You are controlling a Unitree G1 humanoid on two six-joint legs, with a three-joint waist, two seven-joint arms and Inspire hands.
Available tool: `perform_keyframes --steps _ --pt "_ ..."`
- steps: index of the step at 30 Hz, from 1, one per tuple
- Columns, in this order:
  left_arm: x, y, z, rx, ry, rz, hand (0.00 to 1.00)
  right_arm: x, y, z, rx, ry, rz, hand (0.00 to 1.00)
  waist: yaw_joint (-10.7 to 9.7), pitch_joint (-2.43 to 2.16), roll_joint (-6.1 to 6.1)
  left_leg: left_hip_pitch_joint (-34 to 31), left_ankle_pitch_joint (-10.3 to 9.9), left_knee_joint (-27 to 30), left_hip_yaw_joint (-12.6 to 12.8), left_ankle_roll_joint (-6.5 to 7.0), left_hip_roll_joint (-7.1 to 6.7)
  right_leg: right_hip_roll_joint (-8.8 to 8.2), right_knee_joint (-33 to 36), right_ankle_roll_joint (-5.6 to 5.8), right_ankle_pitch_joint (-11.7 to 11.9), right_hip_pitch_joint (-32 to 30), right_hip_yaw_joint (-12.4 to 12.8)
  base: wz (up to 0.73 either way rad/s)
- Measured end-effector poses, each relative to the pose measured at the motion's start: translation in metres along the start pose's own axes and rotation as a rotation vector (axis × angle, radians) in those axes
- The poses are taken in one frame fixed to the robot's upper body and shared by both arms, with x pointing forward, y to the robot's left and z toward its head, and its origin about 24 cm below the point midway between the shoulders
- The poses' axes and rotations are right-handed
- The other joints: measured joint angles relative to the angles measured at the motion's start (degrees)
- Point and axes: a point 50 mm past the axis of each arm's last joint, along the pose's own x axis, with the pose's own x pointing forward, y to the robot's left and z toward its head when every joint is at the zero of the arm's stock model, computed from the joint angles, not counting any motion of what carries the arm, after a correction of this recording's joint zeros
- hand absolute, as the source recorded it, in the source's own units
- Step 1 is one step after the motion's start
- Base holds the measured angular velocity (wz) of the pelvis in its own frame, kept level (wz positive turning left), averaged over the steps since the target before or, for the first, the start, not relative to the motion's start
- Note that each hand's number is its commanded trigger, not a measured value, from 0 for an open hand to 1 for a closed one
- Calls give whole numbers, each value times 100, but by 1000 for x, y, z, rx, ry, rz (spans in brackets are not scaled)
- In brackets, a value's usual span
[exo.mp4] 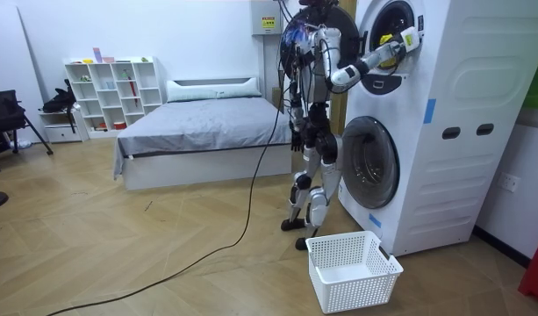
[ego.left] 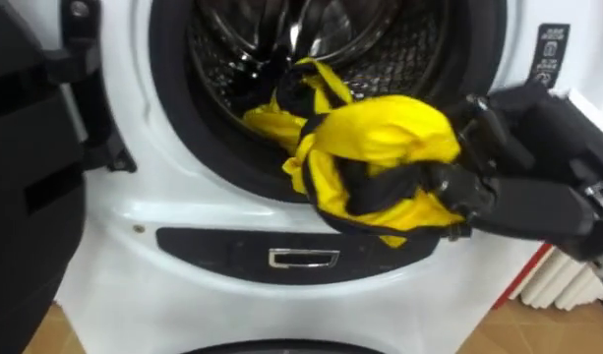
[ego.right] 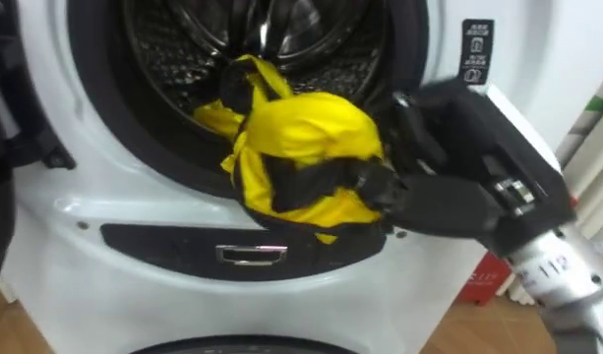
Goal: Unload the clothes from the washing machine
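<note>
Right hand (ego.left: 486, 192) is closed around the yellow fabric garment with black trim (ego.left: 380, 138), at the mouth of the dark metal drum (ego.left: 232, 49). Step: extraction. Next move likely requires pulling it clear, then lowering it to the white plastic lattice basket (exo.mp4: 356, 279).

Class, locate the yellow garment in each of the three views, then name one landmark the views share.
Left eye view: yellow garment right of centre, spilling from the drum opening, gripped in the right hand.
Right eye view: yellow garment at the centre.
Room view: small yellow patch near the top, right of centre.
Shared landmark: the drum opening.
</note>
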Motion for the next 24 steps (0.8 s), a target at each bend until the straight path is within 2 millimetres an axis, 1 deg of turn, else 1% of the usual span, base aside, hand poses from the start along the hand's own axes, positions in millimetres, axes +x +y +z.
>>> perform_keyframes --steps 1,4,6,7,8,9,10,11,12,13,14,15,16,17,18,19,20,21,22,23,24 --pt "0 0 -2 1 2 -1 0 -1 -1 0 -2 0 -9 100 -65 2 12 2 0 4 84 0 4 5 2 0 0 -20 54 -23" --pt "0 1 0 -7 -17 2 0 -10 -7 1 -3 2 -43 100 -136 -5 2 -1 0 4 256 0 17 17 21 2 10 -122 164 -23" --pt "0 1 3 -8 -26 2 0 -14 -12 2 4 2 -68 100 -253 0 -20 25 0 1 362 0 18 25 36 4 12 -179 260 -26" --pt "1 1 3 -12 -26 4 0 -15 -15 4 -7 -3 -82 100 -303 14 -35 62 0 1 464 0 26 45 30 7 14 -182 385 -45" --pt "1 3 2 -20 -23 9 0 -18 -20 7 -23 -7 -106 100 -339 14 -42 94 -3 3 575 -5 37 67 18 12 18 -185 500 -45" --pt "1 4 2 -27 -22 13 0 -19 -23 9 -32 -11 -118 100 -377 13 -45 108 -9 3 609 -13 46 81 21 12 19 -187 542 -44" --pt "2 6 5 -38 -31 21 0 -22 -29 12 -49 -18 -146 100 -416 19 -54 135 -26 2 720 -25 80 113 30 1 30 -208 645 -48" --pt "4 9 11 -49 -48 29 0 -24 -34 14 -62 -23 -183 100 -466 3 -95 154 -27 4 800 -26 90 142 40 -17 61 -243 736 -50" --pt "4 10 13 -49 -53 33 0 -26 -38 15 -70 -24 -203 100 -535 4 -108 154 -27 4 854 -26 99 158 40 -23 70 -258 770 -40" --pt "5 13 17 -52 -61 37 0 -30 -45 17 -86 -25 -254 100 -691 16 -146 159 -28 3 963 -28 115 177 40 -34 81 -273 813 -36" --pt "6 14 20 -64 -67 41 0 -35 -51 20 -102 -22 -303 100 -789 15 -165 196 -29 2 1135 -31 133 218 44 -44 98 -290 962 -45" --pt "6 14 22 -67 -70 41 0 -38 -53 20 -108 -18 -323 100 -822 13 -164 217 -31 5 1215 -34 146 233 42 -52 116 -295 1016 -71" --pt "6 15 25 -67 -77 42 0 -42 -56 20 -116 -9 -356 100 -895 17 -147 261 -66 8 1384 -91 192 280 35 -73 147 -309 1126 -79" --pt "7 17 28 -64 -86 45 0 -45 -59 17 -111 11 -380 100 -994 17 -142 286 -90 10 1513 -125 227 336 42 -89 178 -329 1263 -73" --pt "8 18 28 -59 -86 47 0 -47 -61 14 -107 25 -391 100 -1054 16 -144 295 -90 9 1560 -125 236 356 57 -97 200 -336 1318 -68" --pt "9 19 35 -57 -102 47 0 -51 -66 8 -97 49 -426 100 -1138 17 -141 312 -94 9 1682 -131 269 399 98 -107 224 -385 1448 -62" --pt "9 16 34 -82 -63 38 0 -55 -71 5 -88 65 -463 100 -1224 27 -114 322 -95 9 1786 -133 276 430 131 -112 240 -444 1568 -64" --pt "9 15 32 -92 -54 32 0 -57 -74 4 -84 67 -483 100 -1255 40 -98 329 -97 9 1853 -137 277 449 140 -113 248 -475 1609 -55" --pt "9 12 31 -80 -58 18 0 -60 -79 4 -64 65 -520 100 -1330 38 -104 329 -98 11 1988 -139 278 487 174 -118 255 -531 1731 -55" --pt "8 12 29 -79 -52 4 0 -62 -82 4 -58 60 -551 100 -1372 56 -78 327 -107 14 2083 -153 288 531 219 -127 260 -598 1824 -50" --pt "8 12 29 -79 -49 0 0 -63 -83 5 -53 56 -561 100 -1404 59 -74 320 -106 18 2115 -153 292 541 221 -131 263 -614 1865 -38"
